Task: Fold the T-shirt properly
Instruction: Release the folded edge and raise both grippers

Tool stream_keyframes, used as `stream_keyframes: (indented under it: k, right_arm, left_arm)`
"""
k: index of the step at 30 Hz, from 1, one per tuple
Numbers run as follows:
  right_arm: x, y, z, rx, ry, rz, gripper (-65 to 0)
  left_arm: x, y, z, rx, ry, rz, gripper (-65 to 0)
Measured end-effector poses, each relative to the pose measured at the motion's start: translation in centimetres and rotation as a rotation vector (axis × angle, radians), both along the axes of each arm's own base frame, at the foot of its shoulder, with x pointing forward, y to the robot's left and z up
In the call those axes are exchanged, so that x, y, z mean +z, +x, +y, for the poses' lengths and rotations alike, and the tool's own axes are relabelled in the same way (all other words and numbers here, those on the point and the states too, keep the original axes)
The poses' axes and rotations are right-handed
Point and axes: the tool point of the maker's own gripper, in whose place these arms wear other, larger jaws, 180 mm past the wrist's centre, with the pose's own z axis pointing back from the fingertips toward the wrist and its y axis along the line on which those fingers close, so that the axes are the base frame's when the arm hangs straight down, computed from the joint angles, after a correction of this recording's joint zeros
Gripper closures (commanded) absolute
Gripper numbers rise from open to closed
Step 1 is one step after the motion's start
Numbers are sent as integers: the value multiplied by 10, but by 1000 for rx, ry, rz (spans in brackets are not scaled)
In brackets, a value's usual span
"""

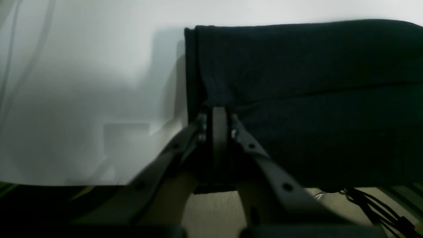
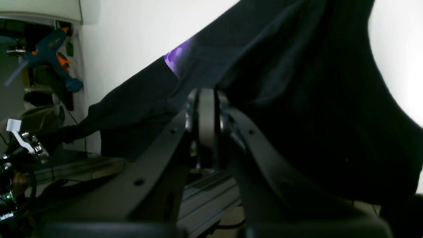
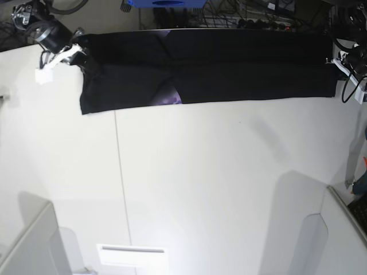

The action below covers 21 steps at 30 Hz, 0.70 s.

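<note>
The black T-shirt (image 3: 206, 69) is held up as a long folded band near the far edge of the white table (image 3: 218, 183), with a purple patch of its print (image 3: 170, 99) showing at the front fold. My left gripper (image 3: 336, 64) is shut on the shirt's right end; in the left wrist view its jaws (image 1: 218, 110) pinch the black cloth (image 1: 314, 99). My right gripper (image 3: 80, 56) is shut on the shirt's left end; in the right wrist view its jaws (image 2: 205, 94) clamp the cloth (image 2: 297, 109) beside a purple patch (image 2: 175, 56).
Cables and gear crowd the floor behind the table's far edge (image 3: 241, 11). A blue glue gun (image 2: 49, 56) hangs off to the side. A grey box corner (image 3: 338, 235) stands at front right and another (image 3: 28, 246) at front left.
</note>
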Motion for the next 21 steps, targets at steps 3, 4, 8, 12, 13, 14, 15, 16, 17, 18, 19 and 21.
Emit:
stream_keyframes:
  k: [3, 4, 8, 12, 13, 14, 15, 16, 17, 18, 19, 21]
  right_arm:
    - [-1, -3, -14, -28, -40, 7, 0]
    - [-4, -4, -21, -28, -86, 19, 0]
    - [-19, -13, -30, -15, -187, 72, 0]
    - [-31, -22, -24, -21, -217, 109, 0]
    - [-33, -23, -24, -14, -229, 112, 0]
    - [-33, -23, -25, -16, -237, 111, 0]
    - [-34, -22, -26, -20, -246, 110, 0]
    - [-35, -23, -27, -22, -256, 113, 0]
    - [-35, -23, -27, -25, -257, 114, 0]
    - [-35, -23, -27, -26, -255, 115, 0]
    - [-36, -24, -27, -25, -255, 118, 0]
    - [-36, -24, -27, -24, -254, 119, 0]
  left_arm:
    - [-2, -7, 6, 1, 42, 30, 0]
    - [-3, -10, 10, 3, 64, 47, 0]
    - [-5, -15, 13, 1, 87, 70, 0]
    - [-5, -14, 13, 1, 88, 68, 0]
    - [-6, -15, 13, 1, 89, 71, 0]
    - [-6, -17, 13, 1, 89, 75, 0]
    - [-7, -19, 13, 1, 89, 80, 0]
    - [-8, -20, 13, 2, 88, 83, 0]
    - [-8, -20, 13, 4, 86, 85, 0]
    - [-9, -20, 14, 6, 86, 86, 0]
    - [-9, -20, 14, 6, 86, 86, 0]
    - [-9, -20, 14, 6, 86, 86, 0]
